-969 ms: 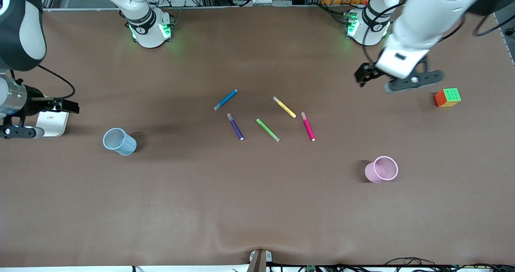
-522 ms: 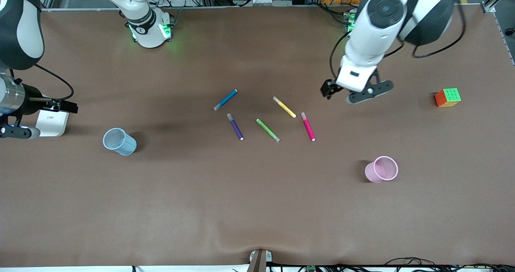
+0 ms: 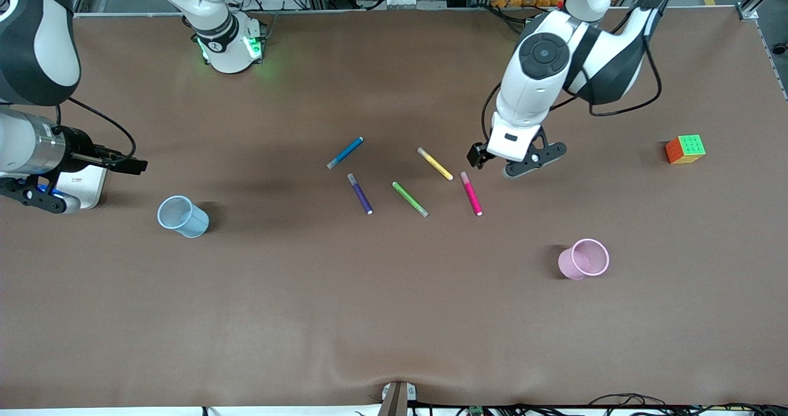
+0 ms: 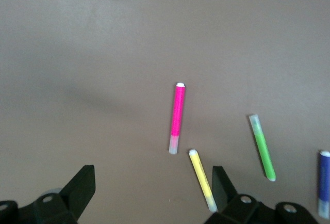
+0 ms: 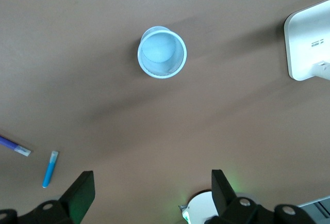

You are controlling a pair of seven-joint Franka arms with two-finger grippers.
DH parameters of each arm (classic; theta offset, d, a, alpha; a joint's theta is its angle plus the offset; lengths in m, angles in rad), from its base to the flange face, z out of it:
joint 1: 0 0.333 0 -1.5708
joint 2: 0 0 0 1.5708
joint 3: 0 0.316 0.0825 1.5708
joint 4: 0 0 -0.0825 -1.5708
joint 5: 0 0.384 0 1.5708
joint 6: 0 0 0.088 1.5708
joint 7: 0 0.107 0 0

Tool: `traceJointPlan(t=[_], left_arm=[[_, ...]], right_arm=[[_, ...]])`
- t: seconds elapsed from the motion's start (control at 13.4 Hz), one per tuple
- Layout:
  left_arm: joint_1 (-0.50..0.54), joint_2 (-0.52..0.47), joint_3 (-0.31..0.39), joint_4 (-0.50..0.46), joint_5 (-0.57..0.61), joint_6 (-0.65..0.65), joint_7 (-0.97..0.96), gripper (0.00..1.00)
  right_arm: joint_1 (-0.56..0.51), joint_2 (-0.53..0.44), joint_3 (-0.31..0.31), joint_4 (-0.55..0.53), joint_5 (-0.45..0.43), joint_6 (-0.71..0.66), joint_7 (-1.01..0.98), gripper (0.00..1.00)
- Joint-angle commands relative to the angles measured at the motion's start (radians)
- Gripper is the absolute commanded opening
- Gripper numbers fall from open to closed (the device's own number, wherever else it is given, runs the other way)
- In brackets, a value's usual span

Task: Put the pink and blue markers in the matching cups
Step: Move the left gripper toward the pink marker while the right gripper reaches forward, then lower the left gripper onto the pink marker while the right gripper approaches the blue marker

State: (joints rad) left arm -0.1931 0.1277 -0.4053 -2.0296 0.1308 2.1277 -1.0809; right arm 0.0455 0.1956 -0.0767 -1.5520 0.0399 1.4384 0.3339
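Note:
The pink marker (image 3: 471, 193) (image 4: 177, 116) lies among other pens at mid-table. The blue marker (image 3: 345, 152) (image 5: 49, 169) lies farther from the front camera, toward the right arm's end. The pink cup (image 3: 585, 259) stands upright nearer the camera, toward the left arm's end. The blue cup (image 3: 182, 216) (image 5: 162, 51) stands upright toward the right arm's end. My left gripper (image 3: 533, 159) (image 4: 153, 193) hangs open and empty over bare table beside the pink marker's pale end. My right gripper (image 3: 38, 199) (image 5: 153, 193) hangs open and empty over the table's edge, beside the blue cup.
A purple pen (image 3: 360, 193), a green pen (image 3: 410, 199) and a yellow pen (image 3: 434, 163) lie between the two markers. A colourful cube (image 3: 684, 149) sits at the left arm's end. A white box (image 3: 83, 188) lies under the right gripper.
The left arm has swung from near the cube toward the pens and come down, its gripper still open. The right arm has shifted a little toward the table's middle.

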Motion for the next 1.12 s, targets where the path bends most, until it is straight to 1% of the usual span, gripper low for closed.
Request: traceJointPlan(t=[0.0,0.3,0.37,0.45,0.52,0.67,0.82,0.89,0.97,1.04], left_arm=[[-0.040,0.042,-0.006,-0.020,0.087,0.057,-0.123,1.00],[-0.074,0.147,-0.007,-0.031,0.295,0.126,-0.344,1.00],[-0.074,0.153,-0.009,-0.055,0.332,0.150,-0.353,1.00],[-0.072,0.153,-0.009,-0.093,0.363,0.203,-0.356,1.00],[-0.066,0.150,-0.009,-0.128,0.380,0.257,-0.359,1.00],[-0.071,0.161,-0.009,-0.143,0.382,0.290,-0.364,1.00],[-0.071,0.173,-0.009,-0.165,0.424,0.337,-0.408,1.00],[-0.066,0.177,-0.009,-0.187,0.472,0.374,-0.440,1.00],[-0.063,0.194,-0.009,-0.195,0.522,0.385,-0.476,1.00],[-0.069,0.216,-0.009,-0.193,0.567,0.387,-0.519,1.00]], right_arm=[[-0.006,0.019,0.003,0.001,0.020,0.040,0.025,1.00],[0.010,0.038,0.005,-0.003,0.064,0.040,0.094,1.00],[0.017,0.041,0.005,-0.005,0.066,0.034,0.108,1.00],[0.033,0.048,0.005,-0.013,0.066,0.033,0.158,1.00],[0.069,0.051,0.006,-0.023,0.066,0.037,0.245,1.00],[0.137,0.079,0.005,-0.025,0.066,0.039,0.418,1.00],[0.184,0.093,0.006,-0.052,0.069,0.042,0.517,1.00],[0.215,0.094,0.006,-0.066,0.098,0.046,0.569,1.00],[0.224,0.099,0.006,-0.075,0.148,0.057,0.639,1.00],[0.220,0.108,0.006,-0.107,0.220,0.080,0.683,1.00]])
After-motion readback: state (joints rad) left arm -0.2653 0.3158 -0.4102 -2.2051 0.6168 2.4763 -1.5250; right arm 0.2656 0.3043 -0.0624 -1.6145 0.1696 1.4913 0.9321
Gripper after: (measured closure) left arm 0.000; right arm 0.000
